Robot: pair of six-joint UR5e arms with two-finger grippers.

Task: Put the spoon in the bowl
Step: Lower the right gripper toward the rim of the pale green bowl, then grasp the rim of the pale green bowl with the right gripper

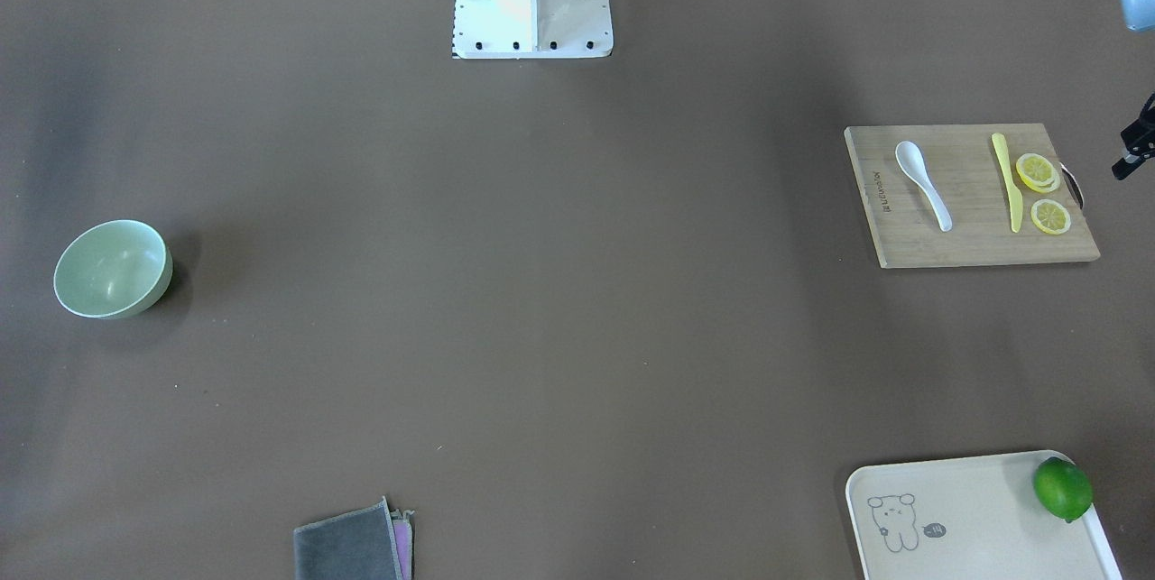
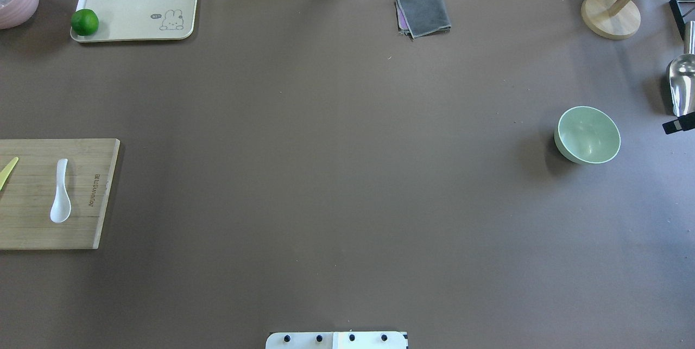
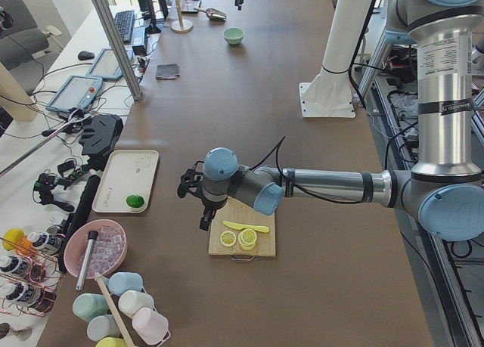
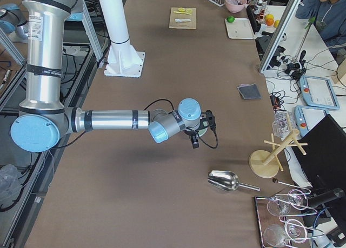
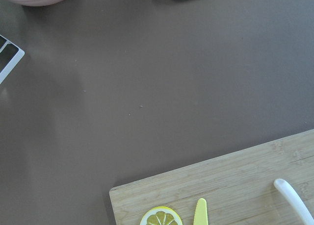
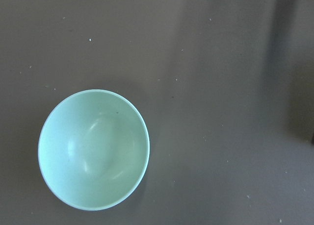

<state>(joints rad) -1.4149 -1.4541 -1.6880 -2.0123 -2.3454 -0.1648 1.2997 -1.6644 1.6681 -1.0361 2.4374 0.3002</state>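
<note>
White spoon (image 1: 926, 186) on cutting board (image 1: 973, 201), bowl (image 1: 113, 269) apart

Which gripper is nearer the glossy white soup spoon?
Left. The left gripper hangs just off the wooden chopping board that holds the glossy white soup spoon; the right gripper is far across the table, beside the pale mint-green bowl.

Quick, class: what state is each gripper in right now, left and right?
Left gripper: cannot be told; the spoon lies on the cutting board.
Right gripper: cannot be told; the bowl is empty.
</note>
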